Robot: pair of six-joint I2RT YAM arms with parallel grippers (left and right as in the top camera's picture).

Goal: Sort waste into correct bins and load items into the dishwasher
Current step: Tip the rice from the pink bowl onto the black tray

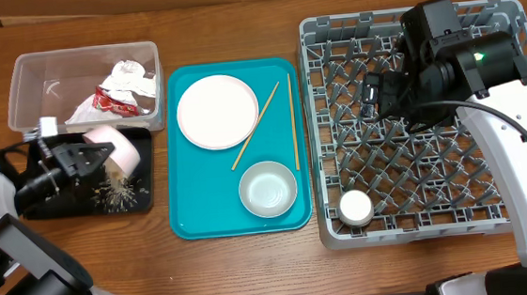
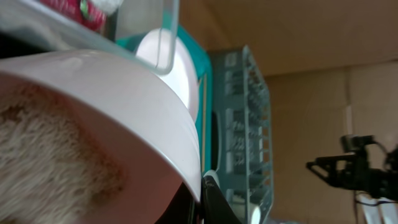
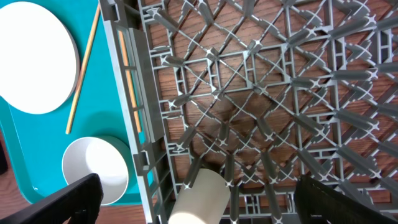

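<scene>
Overhead, the left end effector [image 1: 102, 154] is clamped on the rim of a pinkish bowl [image 1: 117, 148], tipped on its side over the black tray [image 1: 61, 207] at the worktop's left edge. Rice-like crumbs [image 1: 116, 190] lie on that tray, and the left wrist view shows more clinging inside the bowl. Just behind the tray, at the far left corner, the clear tub [image 1: 23, 91] holds the crumpled napkin [image 1: 128, 75] and the red wrapper [image 1: 114, 101]. On the teal tray [image 1: 194, 219] mid-worktop, the plate [image 1: 216, 112] sits in its far left corner, a second bowl [image 1: 268, 188] sits in its near right corner, and one chopstick lies between them, the other along the tray's right edge. The right end effector [image 1: 373, 96] hangs wide open and empty over the grey rack [image 1: 421, 232] at the right edge. The cup [image 1: 355, 207] lies in the rack's near left corner.
</scene>
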